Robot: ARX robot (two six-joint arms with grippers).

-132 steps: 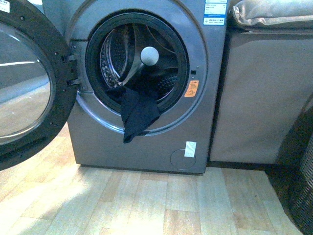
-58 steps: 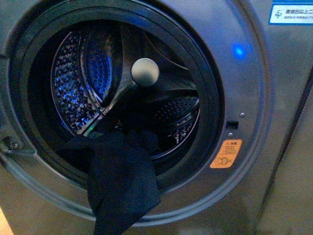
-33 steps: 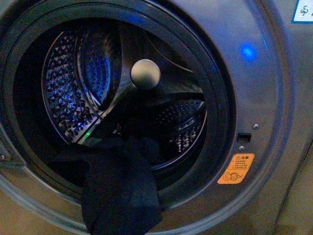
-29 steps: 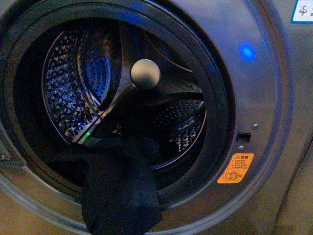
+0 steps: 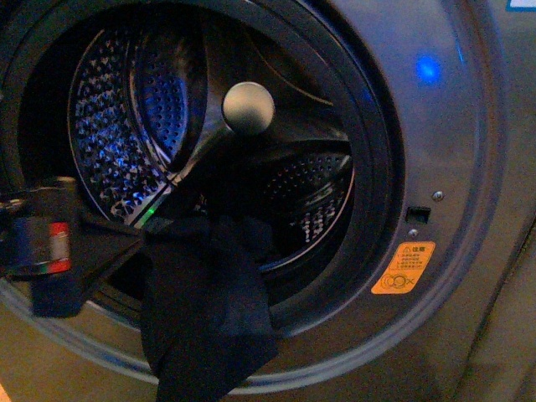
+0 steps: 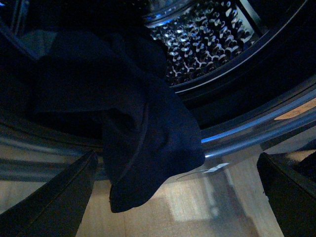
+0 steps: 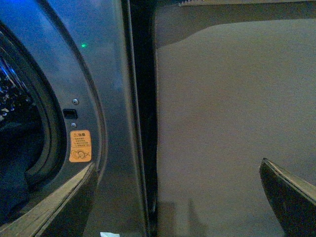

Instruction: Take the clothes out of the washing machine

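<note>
Clothes (image 5: 205,310): one limp, near-black piece draped over the lower lip of the washing machine (image 5: 469,167) opening. The upper part is bunched just inside and the lower part hangs free down the front. The left hand (image 6: 176,157) shows blurred at the left edge of the front view, level with the top of the cloth and just beside it. In its wrist view the fingers (image 6: 54,202) are spread wide and hold nothing, with the hanging fold lying beyond them; contact cannot be confirmed. Judgement: the step in hand is the reach and pinch. Best to close on the thick bunched part at the lip, not the thin hanging tip, which could slip out. Then draw outward and slightly upward so the cloth lifts clear of the black door seal (image 5: 368,167), which could drag on it. Keep the fingers off the perforated drum (image 5: 109,126) wall and the round grey knob (image 5: 248,107) behind it. Further right on the fascia are a blue indicator light (image 5: 428,69) and an orange sticker (image 5: 404,268). The right hand (image 7: 177,165) is out of the front view, also spread wide and empty, facing the seam between the machine's side and a plain beige panel (image 7: 232,123). Surface: a pale wood-plank floor (image 6: 197,212) under the machine. Room light is dim and blue-tinted.
</note>
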